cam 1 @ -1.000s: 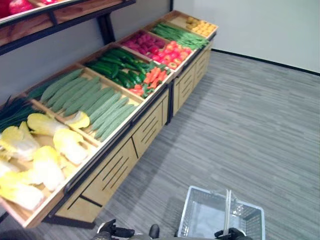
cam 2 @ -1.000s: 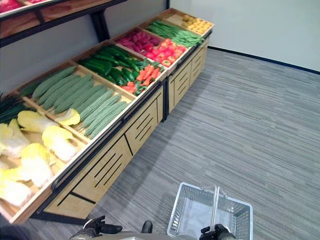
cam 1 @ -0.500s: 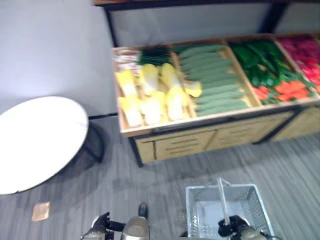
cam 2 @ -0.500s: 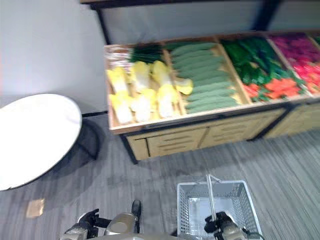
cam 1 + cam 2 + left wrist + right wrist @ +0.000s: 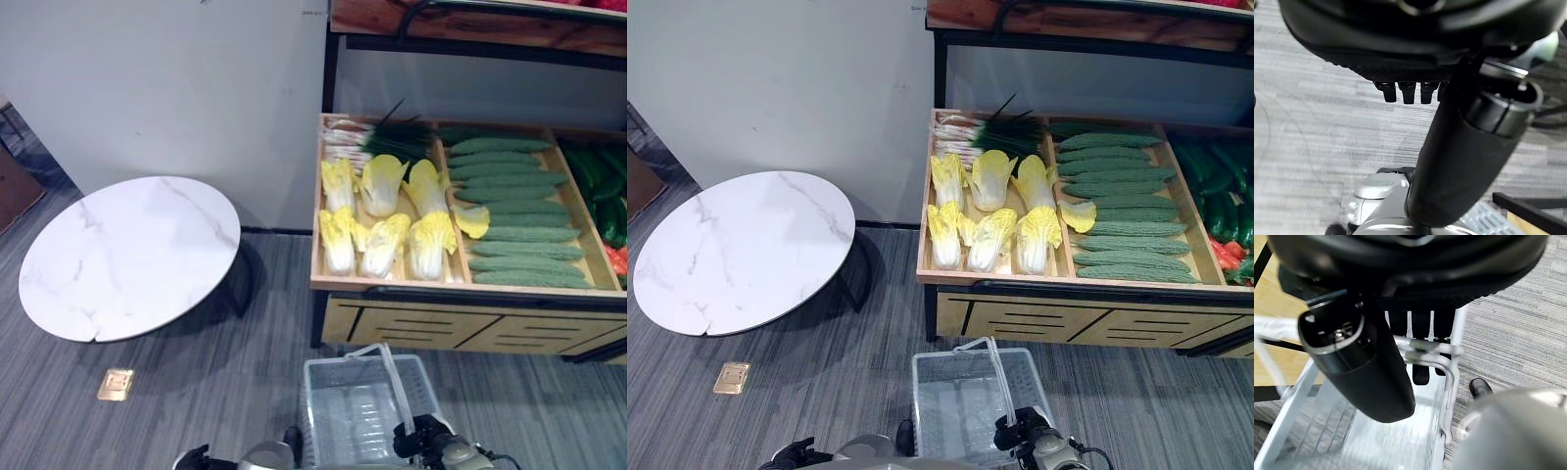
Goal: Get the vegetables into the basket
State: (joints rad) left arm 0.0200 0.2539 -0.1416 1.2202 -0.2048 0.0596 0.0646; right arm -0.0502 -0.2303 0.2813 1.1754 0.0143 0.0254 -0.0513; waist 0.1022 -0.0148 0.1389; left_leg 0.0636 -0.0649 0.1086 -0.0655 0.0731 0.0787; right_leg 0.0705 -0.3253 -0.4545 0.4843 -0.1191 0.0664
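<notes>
Below the right hand [image 5: 1024, 436] hangs the basket [image 5: 960, 411].

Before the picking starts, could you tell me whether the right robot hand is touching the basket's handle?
Touching. In the right wrist view the right robot hand has its fingers curled round the handle of the basket.

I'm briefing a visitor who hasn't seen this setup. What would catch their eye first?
Probably the yellow-white cabbages in the wooden produce stand, beside rows of green bitter gourds. Left of the stand sits a round white marble table. Near the robot, its right hand grips the handle of an empty plastic basket.
</notes>
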